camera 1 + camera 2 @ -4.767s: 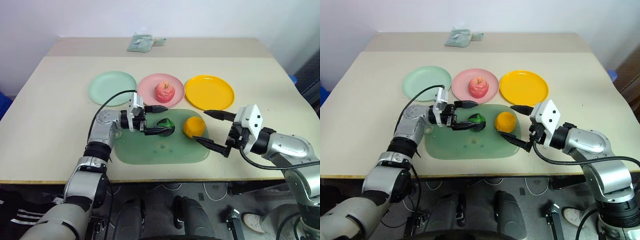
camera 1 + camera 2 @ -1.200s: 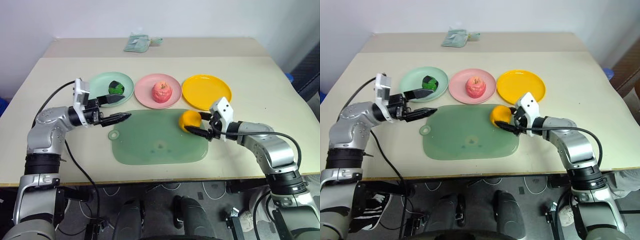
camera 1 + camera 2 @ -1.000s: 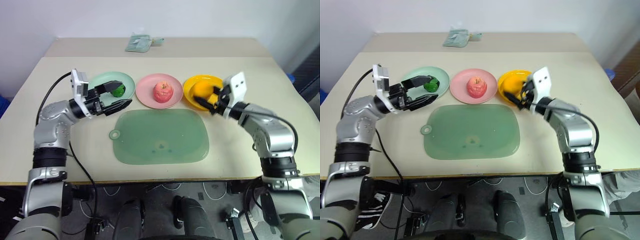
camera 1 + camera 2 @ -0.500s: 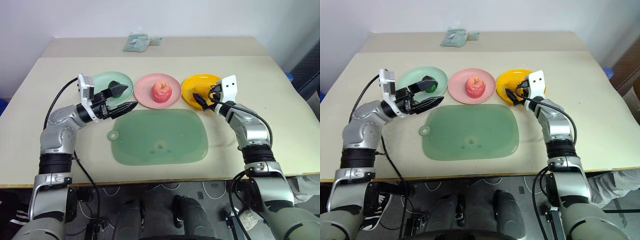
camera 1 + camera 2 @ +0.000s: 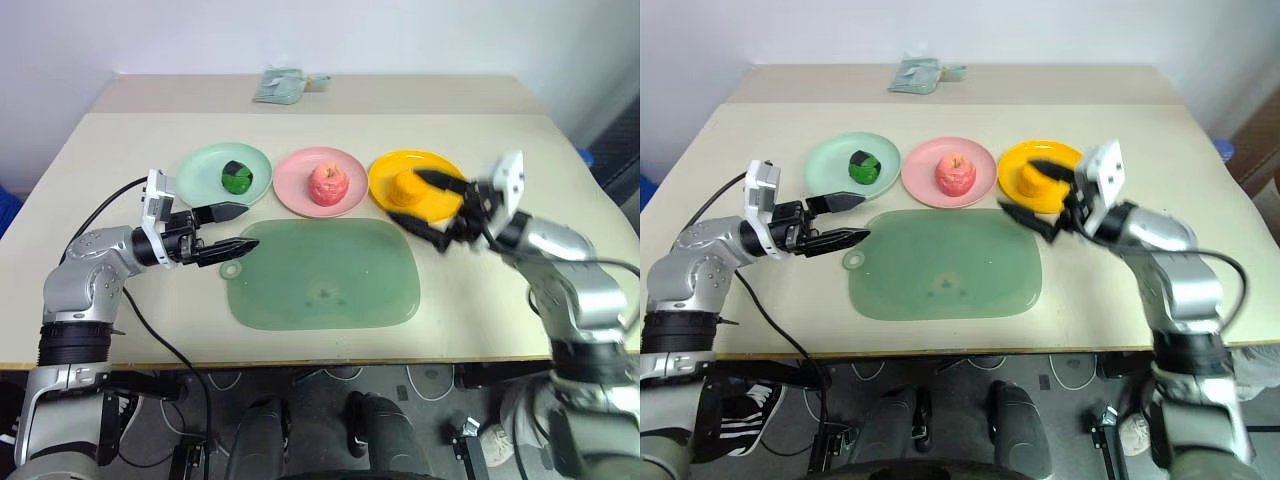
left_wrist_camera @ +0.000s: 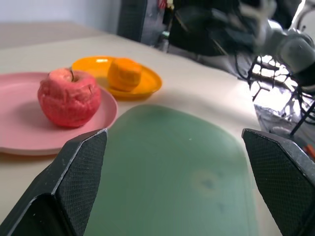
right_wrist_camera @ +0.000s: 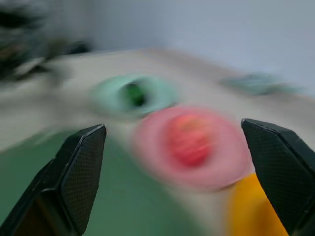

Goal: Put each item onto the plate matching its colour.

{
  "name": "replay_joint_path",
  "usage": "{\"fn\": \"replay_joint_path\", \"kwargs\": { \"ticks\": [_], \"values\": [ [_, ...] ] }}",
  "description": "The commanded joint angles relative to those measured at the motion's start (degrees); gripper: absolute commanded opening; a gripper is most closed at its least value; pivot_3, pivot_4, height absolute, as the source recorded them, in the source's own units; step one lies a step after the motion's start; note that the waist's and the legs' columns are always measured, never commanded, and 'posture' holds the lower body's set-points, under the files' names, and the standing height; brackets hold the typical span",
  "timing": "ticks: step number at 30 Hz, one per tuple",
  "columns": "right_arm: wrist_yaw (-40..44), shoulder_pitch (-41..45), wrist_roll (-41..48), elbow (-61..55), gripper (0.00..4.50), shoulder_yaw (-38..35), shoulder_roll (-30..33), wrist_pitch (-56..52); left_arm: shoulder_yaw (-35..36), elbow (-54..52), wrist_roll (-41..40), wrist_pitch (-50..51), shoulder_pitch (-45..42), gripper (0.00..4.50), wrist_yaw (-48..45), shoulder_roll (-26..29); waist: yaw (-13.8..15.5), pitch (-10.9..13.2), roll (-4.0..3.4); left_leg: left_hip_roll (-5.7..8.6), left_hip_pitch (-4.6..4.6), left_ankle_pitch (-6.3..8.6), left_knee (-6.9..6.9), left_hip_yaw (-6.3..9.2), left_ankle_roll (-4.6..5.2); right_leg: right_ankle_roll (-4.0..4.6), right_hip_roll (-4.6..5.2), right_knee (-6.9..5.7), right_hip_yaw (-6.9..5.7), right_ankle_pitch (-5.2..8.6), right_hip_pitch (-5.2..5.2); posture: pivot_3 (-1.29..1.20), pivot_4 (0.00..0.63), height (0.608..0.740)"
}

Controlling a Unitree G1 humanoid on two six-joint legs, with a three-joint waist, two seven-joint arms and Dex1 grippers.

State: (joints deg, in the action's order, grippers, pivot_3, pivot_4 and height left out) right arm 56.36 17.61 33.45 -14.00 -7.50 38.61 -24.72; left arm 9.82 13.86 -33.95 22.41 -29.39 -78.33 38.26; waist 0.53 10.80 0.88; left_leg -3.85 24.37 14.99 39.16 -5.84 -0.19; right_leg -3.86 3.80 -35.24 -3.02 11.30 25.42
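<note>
The ball (image 5: 236, 177) lies on the green plate (image 5: 200, 170), far left on the worktop (image 5: 120, 150). The left hand (image 5: 228, 229) hangs released just near of that plate, at the mat's (image 5: 320, 275) left edge. The apple (image 5: 326, 183) sits on the pink plate (image 5: 300, 195), in the middle. The lump (image 5: 405, 187) rests on the yellow plate (image 5: 385, 175), right. The right hand (image 5: 432, 205) is spread wide, empty, just near of the lump.

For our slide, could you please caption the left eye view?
Apple, green ball and orange fruit on matching plates; both grippers open.
</note>
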Motion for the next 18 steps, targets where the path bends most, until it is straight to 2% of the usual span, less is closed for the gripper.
{"fn": "replay_joint_path", "kwargs": {
  "ticks": [1,3,5,9,13,18],
  "values": [
    [3.5,-2.7,2.6,-5.8,4.47,-2.0,3.6,-0.7,0.2,-0.4,0.3,-2.5,0.1,4.50,-0.9,-0.1,0.0,0.0,0.00,0.00,0.00,0.00,0.01,-0.02,0.00,0.02,0.01,0.01,0.02,0.01,0.00,0.00,0.150,0.740],
    [2.4,-3.0,2.0,-7.8,4.47,-0.7,4.2,-1.4,0.3,2.5,1.2,-4.6,-0.4,4.50,-1.5,-0.4,-0.2,0.0,0.00,0.00,-0.04,0.00,0.05,-0.02,0.00,0.08,0.01,-0.01,0.03,-0.01,0.00,0.00,0.150,0.740],
    [3.0,-4.9,1.3,-7.8,4.47,-2.7,6.0,-0.6,-0.7,0.8,1.7,-4.9,-0.2,4.50,-0.1,-1.7,-0.2,0.0,-0.01,-0.02,-0.08,0.00,0.05,0.02,0.00,0.11,-0.04,-0.03,0.02,-0.02,0.00,0.00,0.150,0.740],
    [2.6,-13.6,-2.6,-7.7,4.47,-7.5,10.2,1.1,-1.4,4.7,2.7,-6.9,-1.0,4.50,-1.8,-2.5,0.7,0.0,0.03,0.02,0.03,0.00,0.01,0.06,0.00,0.05,-0.03,-0.01,0.00,0.00,0.01,0.00,0.150,0.740],
    [2.8,-19.5,-1.8,-10.3,4.47,-11.0,11.6,0.6,-3.7,6.3,4.2,-7.5,-2.2,4.50,-2.1,-4.0,0.3,0.0,0.03,0.04,0.03,0.03,0.04,0.02,0.06,0.02,-0.02,0.03,0.02,-0.01,0.00,0.00,0.150,0.740],
    [1.1,-20.7,-0.6,-13.4,4.47,-12.7,12.2,-1.5,-4.7,8.0,4.8,-8.9,-5.0,4.50,-2.0,-7.2,0.2,0.0,0.04,0.03,-0.02,0.02,0.09,0.07,0.03,0.07,-0.05,-0.02,0.03,0.00,-0.01,0.00,0.150,0.740]
  ]
}}
